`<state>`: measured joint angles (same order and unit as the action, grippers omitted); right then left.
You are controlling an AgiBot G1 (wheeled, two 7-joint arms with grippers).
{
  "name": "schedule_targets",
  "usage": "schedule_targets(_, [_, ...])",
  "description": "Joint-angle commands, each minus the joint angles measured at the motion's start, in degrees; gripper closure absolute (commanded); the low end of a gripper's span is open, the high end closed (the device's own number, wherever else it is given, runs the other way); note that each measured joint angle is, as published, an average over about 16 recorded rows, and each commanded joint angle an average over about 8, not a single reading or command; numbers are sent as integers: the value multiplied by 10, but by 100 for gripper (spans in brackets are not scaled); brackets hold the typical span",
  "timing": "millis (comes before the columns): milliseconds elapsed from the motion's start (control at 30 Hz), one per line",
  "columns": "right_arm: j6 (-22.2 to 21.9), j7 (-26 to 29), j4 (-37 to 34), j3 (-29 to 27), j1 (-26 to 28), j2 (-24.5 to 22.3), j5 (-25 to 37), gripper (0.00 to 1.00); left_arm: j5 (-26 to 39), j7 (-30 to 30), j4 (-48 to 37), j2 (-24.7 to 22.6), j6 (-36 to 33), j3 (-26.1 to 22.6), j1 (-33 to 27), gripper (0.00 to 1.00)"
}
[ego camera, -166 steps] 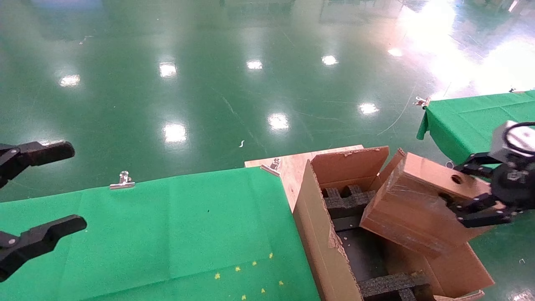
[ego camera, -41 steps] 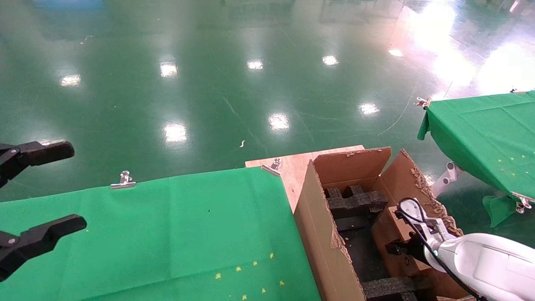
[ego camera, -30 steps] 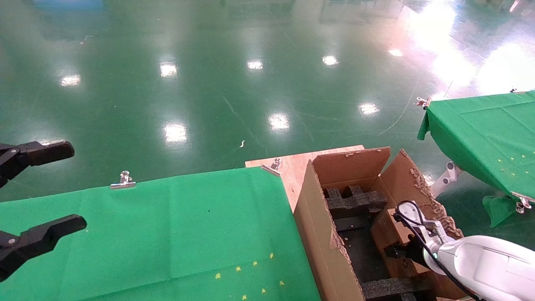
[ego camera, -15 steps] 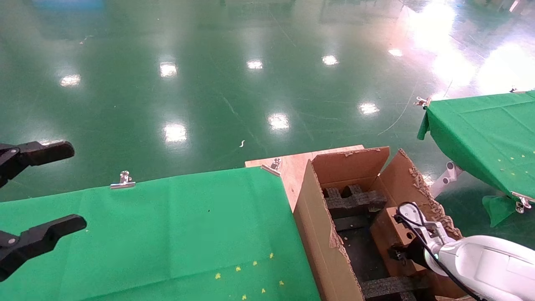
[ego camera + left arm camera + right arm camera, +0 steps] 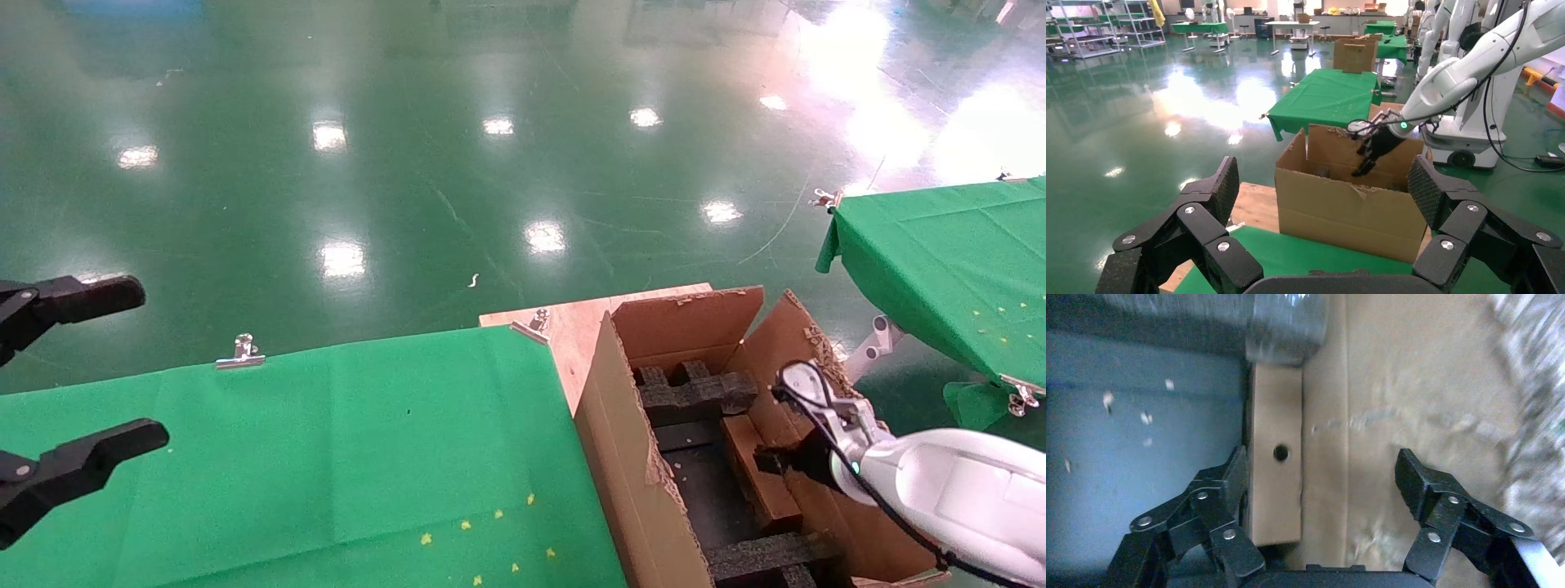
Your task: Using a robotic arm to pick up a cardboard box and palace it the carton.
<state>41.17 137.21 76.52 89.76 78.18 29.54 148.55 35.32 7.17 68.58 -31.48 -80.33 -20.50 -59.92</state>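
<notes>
A glossy green factory floor surrounds the green-clothed bench, its cloth held by a silver clip. Off the bench's right edge stands the large ragged-flapped brown carton with black foam inserts. The small brown holed cardboard box rests inside. The white right arm's black gripper hovers above it, fingers spread and released. The black left gripper idles, released, at the bench's left edge.

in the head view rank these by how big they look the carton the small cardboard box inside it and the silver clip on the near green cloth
1. The carton, largest by far.
2. The cardboard box, standing inside it against the right wall, partly hidden by the right gripper.
3. The silver clip, smallest, though it lies farther from the camera.
</notes>
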Motion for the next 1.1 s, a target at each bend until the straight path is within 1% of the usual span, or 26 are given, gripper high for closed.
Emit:
schedule_targets(33, [0,-2,1,-3,6,-1,2,0,0,0,0,0,0,0,0,0])
schedule_targets(200, [-19,-25,9,-16,41,2,-17,0,0,0,0,0,0,0,0,0])
schedule_targets(333, [-44,-59,13,-26,80,5,-50,0,0,0,0,0,0,0,0,0])
schedule_targets(467, [-70,-108,17,-33,123,7,-104,0,0,0,0,0,0,0,0,0])
schedule_targets(633, [-93,-182,19,-35,179,6,-191,0,0,0,0,0,0,0,0,0])
schedule_targets(800, [-97,-264,20,-36,231,2,-288,0,0,0,0,0,0,0,0,0])
schedule_targets(900, [-94,-305,21,-38,255,-1,-336,0,0,0,0,0,0,0,0,0])
schedule_targets(967, [-92,-324,21,-39,267,-3,-361,0,0,0,0,0,0,0,0,0])
schedule_targets(1100, [-91,-339,21,-40,278,-5,-385,0,0,0,0,0,0,0,0,0])
